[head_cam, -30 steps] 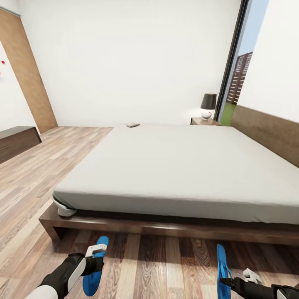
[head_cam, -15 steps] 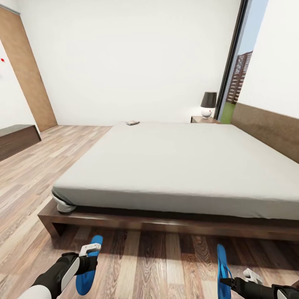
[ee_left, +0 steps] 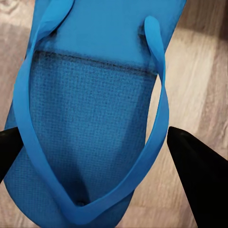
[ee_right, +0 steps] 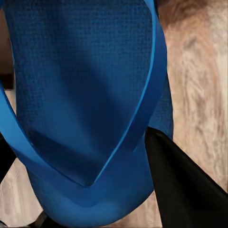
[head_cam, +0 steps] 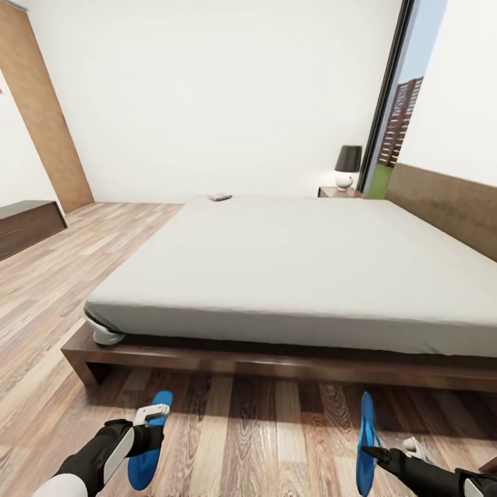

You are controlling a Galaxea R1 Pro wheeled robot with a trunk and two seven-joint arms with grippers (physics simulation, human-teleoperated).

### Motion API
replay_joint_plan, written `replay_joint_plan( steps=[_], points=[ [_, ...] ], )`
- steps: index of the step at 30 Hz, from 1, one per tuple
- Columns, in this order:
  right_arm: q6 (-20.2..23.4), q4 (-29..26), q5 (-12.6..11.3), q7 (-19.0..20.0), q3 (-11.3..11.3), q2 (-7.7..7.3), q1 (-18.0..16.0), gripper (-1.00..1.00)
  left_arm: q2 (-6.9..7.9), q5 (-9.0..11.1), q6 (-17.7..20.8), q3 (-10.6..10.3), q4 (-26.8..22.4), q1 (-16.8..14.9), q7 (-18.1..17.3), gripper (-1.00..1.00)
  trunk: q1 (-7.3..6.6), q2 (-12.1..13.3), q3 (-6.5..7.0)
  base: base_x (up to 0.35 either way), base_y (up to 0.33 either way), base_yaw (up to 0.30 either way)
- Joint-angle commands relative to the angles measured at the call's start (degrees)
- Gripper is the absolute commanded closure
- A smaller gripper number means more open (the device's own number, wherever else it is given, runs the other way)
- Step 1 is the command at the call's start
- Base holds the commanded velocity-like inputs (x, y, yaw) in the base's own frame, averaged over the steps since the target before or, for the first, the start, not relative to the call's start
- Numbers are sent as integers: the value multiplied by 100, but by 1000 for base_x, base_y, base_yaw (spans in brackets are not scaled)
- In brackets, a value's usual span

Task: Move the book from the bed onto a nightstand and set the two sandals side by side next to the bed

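Note:
The bed (head_cam: 290, 262) with its pale mattress and dark frame lies straight ahead. The book (head_cam: 220, 197) rests on its far left corner. A nightstand (head_cam: 337, 192) stands beyond the bed's far side, by the window. My left gripper (head_cam: 153, 418) is shut on one blue sandal (head_cam: 149, 445), held well above the floor; its fingers (ee_left: 194, 166) press the sandal's (ee_left: 90, 95) two edges. My right gripper (head_cam: 384, 453) is shut on the other sandal (head_cam: 365, 442), which is turned on edge; a dark finger (ee_right: 180, 190) lies against that sandal's (ee_right: 80, 80) sole.
A lamp (head_cam: 347, 166) sits on the nightstand. A long dark bench (head_cam: 27, 224) stands at the left wall beside a wooden door (head_cam: 45, 117). A tall window (head_cam: 397, 103) is at the far right. Wood-plank floor (head_cam: 269, 442) lies between me and the bed frame.
The whole view has shifted slightly, so the camera has moved. Both grippers still hold their sandals; the right hand sits a little higher and the left hand a little further left.

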Motion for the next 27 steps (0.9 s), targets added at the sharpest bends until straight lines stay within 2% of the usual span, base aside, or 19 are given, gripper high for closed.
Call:
replay_joint_plan(
  steps=[1, 3, 5, 11, 17, 27],
  points=[
    [47, 2, -31, 249, -37, -4, -1, 100, 5, 44, 23, -37, -8, -2, 8, 100, 1, -4, -28, 0, 0, 0],
    [53, 5, -83, 564, -47, -10, -1, 100, -31, 43, 22, -43, -10, -2, 9, 100, 6, -6, -72, 0, 0, 0],
    [23, 9, -96, 646, -45, -11, -1, 100, -65, 37, 22, -45, -8, -2, 9, 100, 11, -9, -117, 0, 0, 0],
    [-191, 29, -88, 643, -1, 1, -1, 100, -85, 35, 22, -47, -2, -2, 9, 100, 27, -17, -250, 0, 0, 0],
    [-592, 135, -81, 634, 3, 29, -1, 100, -183, 26, 22, -54, -2, -2, 18, 100, 42, -25, -383, 0, 0, 0],
    [-644, 402, -81, 633, -5, 30, -1, 100, -184, 42, 5, -44, -2, -2, 9, 100, 68, -39, -604, 0, 0, 0]
  ],
)
